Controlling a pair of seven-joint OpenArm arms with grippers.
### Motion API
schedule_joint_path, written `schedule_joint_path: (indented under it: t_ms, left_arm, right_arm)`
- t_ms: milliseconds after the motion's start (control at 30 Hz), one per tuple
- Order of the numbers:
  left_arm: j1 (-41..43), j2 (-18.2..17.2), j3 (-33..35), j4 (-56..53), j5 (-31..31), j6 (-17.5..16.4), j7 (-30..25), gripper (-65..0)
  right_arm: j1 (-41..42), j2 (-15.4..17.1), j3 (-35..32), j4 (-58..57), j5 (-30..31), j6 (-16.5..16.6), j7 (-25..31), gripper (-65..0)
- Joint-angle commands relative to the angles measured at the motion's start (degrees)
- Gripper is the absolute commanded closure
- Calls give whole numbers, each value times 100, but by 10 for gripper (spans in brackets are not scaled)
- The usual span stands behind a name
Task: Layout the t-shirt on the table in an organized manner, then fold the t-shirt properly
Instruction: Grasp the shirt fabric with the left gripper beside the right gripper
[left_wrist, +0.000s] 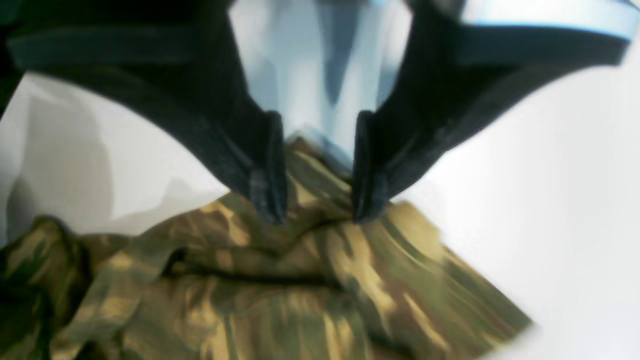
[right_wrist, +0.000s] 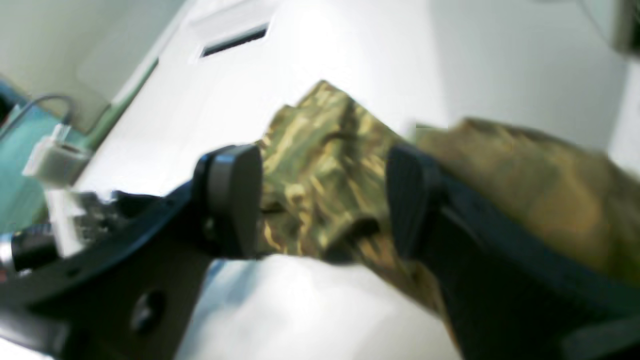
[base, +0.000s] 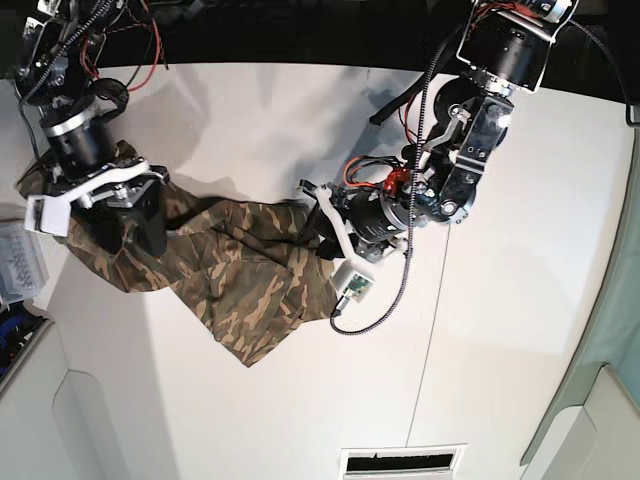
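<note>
Left gripper (left_wrist: 317, 217) jaws narrowly apart, tips above a bunched ridge of the t-shirt (base: 240, 275); they pinch no cloth. Right gripper (right_wrist: 325, 200) jaws wide, nothing between them, camo fabric well below. Shirt lies crumpled on the white table (base: 500, 350), towards its left edge in the base view.

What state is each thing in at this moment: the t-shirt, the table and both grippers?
t-shirt: crumpled, unfolded, lying beneath the two arms.
table: white top, shirt lying partly on it.
left gripper: jaws open, tips above the cloth.
right gripper: jaws open, empty, high above the cloth.
</note>
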Motion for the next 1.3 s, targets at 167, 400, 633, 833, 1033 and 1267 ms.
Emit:
schedule_joint_path:
  t_ms: [167, 400, 633, 833, 1033, 1267]
  left_arm:
    - [-79, 258, -15, -549, -59, 160, -94, -274]
    - [-76, 273, -15, -612, -168, 855, -94, -274]
    - [-46, 363, -28, -761, -503, 1620, -42, -273]
    - [-48, 723, -306, -761, -505, 1679, 195, -273]
    - [-48, 750, -365, -761, -505, 1681, 116, -273]
    - [-33, 752, -365, -1097, -560, 1681, 140, -273]
  right_arm:
    - [481, 15, -1185, 61, -1659, -354, 459, -386]
    - [1106, 22, -2009, -999, -2756, -866, 863, -386]
    - [2240, 227, -2522, -3112, -3093, -911, 876, -386]
    - [2422, 317, -2710, -3832, -3119, -1003, 885, -385]
    - [2398, 319, -2708, -3829, -3104, -1259, 883, -383]
    - [2396, 319, -2708, -3832, -3104, -1252, 883, -186]
